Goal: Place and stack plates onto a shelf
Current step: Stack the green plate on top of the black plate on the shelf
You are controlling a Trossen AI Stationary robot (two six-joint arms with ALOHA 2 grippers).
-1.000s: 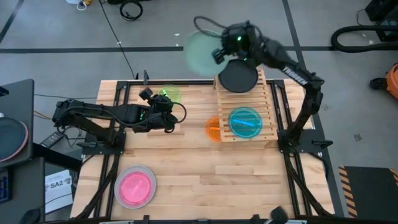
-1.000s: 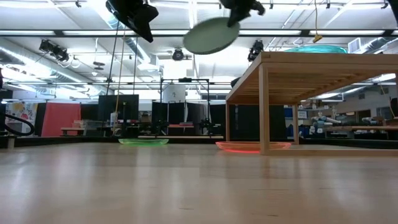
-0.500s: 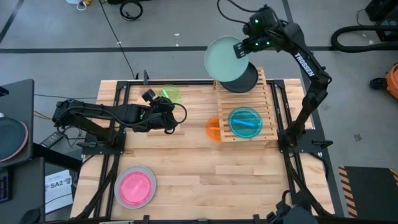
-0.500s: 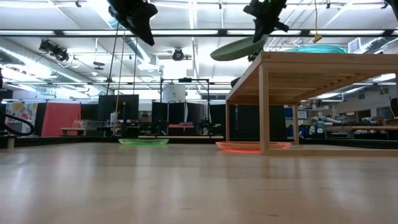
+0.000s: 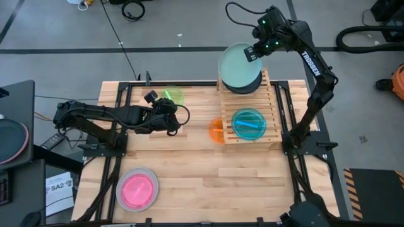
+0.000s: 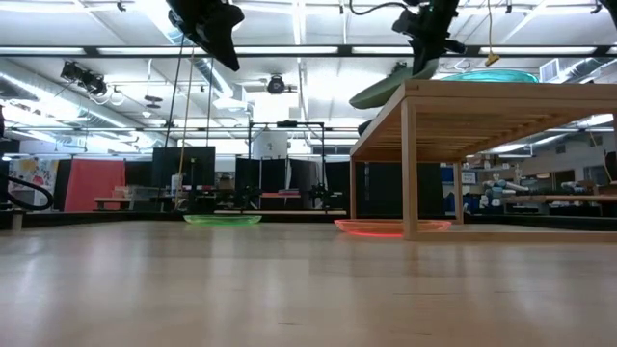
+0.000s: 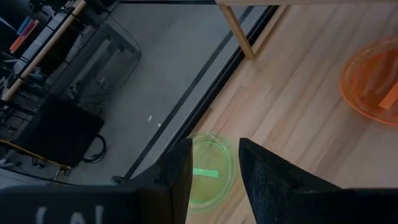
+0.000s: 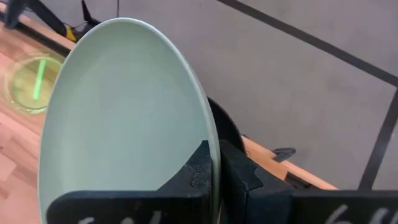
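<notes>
My right gripper (image 5: 255, 52) is shut on a mint green plate (image 5: 237, 63), holding it over a black plate (image 5: 247, 83) that lies on the far end of the slatted shelf (image 5: 273, 104). A cyan plate (image 5: 248, 123) lies on the shelf's near end. An orange plate (image 5: 214, 130) lies on the table, half under the shelf's left side. My left gripper (image 7: 214, 168) hangs open above the table, short of a small green plate (image 5: 169, 96) lying flat near the far edge. My right gripper pinches the mint plate's rim (image 8: 211, 146) between its two fingers, one on the upper face and one beneath. The fingers (image 8: 198, 167) slant down from the far right. The plate is tilted, its free left edge (image 6: 359, 99) lowest, above the black plate.
A pink plate (image 5: 137, 189) rests in a grey plate (image 5: 150, 174) at the table's near left corner. The shelf stands on wooden legs (image 6: 409, 164) with room beneath. Bare wood lies across the table's middle and near right.
My right gripper has carried the mint plate from beyond the table's far edge toward the right, over the shelf's far end and the black plate, sinking a little. The wrist has turned, and the plate now tips with its left edge down.
</notes>
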